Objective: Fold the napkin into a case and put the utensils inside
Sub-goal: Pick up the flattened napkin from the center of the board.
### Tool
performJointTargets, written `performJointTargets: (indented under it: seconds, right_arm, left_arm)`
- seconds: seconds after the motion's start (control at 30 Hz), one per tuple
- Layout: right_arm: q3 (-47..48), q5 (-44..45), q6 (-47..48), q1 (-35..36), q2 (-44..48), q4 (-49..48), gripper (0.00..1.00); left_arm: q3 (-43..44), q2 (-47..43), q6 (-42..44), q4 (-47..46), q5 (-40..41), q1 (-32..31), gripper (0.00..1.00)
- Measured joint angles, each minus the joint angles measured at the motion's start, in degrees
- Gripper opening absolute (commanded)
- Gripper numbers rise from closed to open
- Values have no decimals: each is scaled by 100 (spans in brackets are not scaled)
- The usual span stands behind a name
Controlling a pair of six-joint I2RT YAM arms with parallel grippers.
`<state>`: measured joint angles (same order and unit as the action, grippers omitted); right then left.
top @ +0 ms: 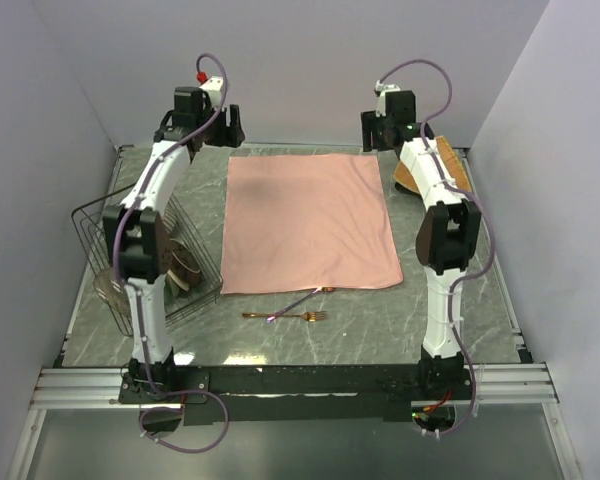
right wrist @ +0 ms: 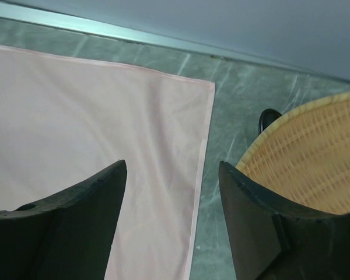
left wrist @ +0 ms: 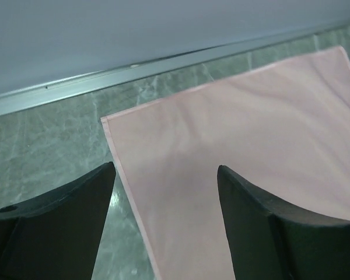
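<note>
The napkin [top: 310, 222] is judged thin, limp and light, best pinched at its 2 far corners, where the left gripper [left wrist: 166, 175] and right gripper [right wrist: 172, 169] are seen spread apart, empty.

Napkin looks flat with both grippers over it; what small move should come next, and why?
Probably lower both grippers and pinch the far corners to start a fold. The napkin lies flat and unfolded; the left gripper and right gripper hang open over those corners, holding nothing.
</note>
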<state>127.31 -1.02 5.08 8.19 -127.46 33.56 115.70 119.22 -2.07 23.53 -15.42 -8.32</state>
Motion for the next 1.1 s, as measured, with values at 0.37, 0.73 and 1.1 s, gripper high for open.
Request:
performJointTargets:
  seconds: [0.37,0.73,1.1]
  right_arm:
    - [-81,358,-992,-125,-750,-787,76]
    - [262,531,-1464,-149,-1364,-824,72]
    - [308,212,-2400,-289,-1368,-367,75]
  left_arm:
    - [697,1475,-1128,13,610,249,77]
    - [638,1475,-1141,-149,627,234,78]
    - [474,1475,-1351,-160,527,236,78]
